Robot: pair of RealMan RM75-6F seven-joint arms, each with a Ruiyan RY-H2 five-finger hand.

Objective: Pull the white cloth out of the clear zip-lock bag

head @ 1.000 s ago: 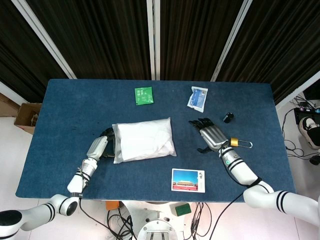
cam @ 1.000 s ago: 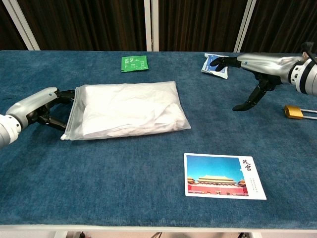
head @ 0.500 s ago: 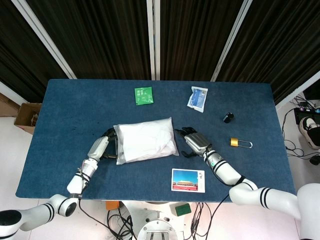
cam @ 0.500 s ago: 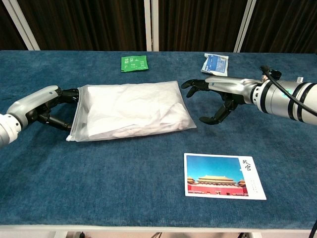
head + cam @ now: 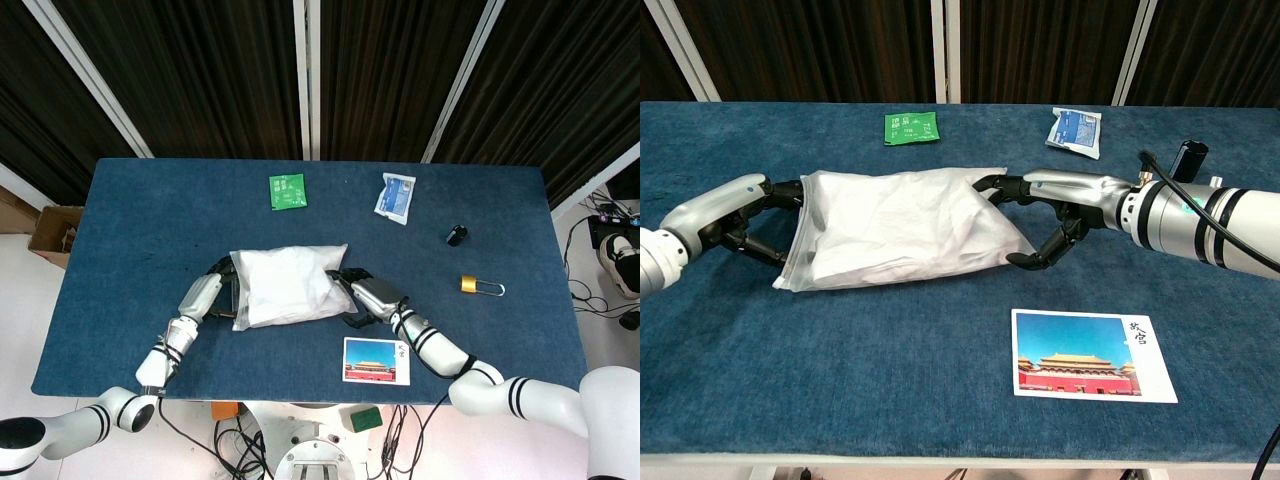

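Note:
A clear zip-lock bag [image 5: 290, 285] [image 5: 900, 225] lies mid-table with the folded white cloth [image 5: 890, 215] filling it. My left hand [image 5: 205, 293] [image 5: 740, 210] is at the bag's left, open end, fingers above and thumb below that edge, holding it. My right hand [image 5: 365, 295] [image 5: 1055, 205] clasps the bag's right, closed end, with fingers over the top corner and the thumb under the lower corner. That end looks bunched and slightly raised. The cloth is wholly inside the bag.
A postcard [image 5: 376, 360] [image 5: 1092, 355] lies near the front edge, under my right forearm. A green packet [image 5: 288, 191] and a blue-white packet [image 5: 395, 196] sit at the back. A brass padlock [image 5: 472, 286] and a small black object [image 5: 455, 236] lie right.
My right hand swept left from beside the padlock to the bag's right end and closed around it. The bag slid slightly right and bunched up. My left hand stayed at the bag's mouth.

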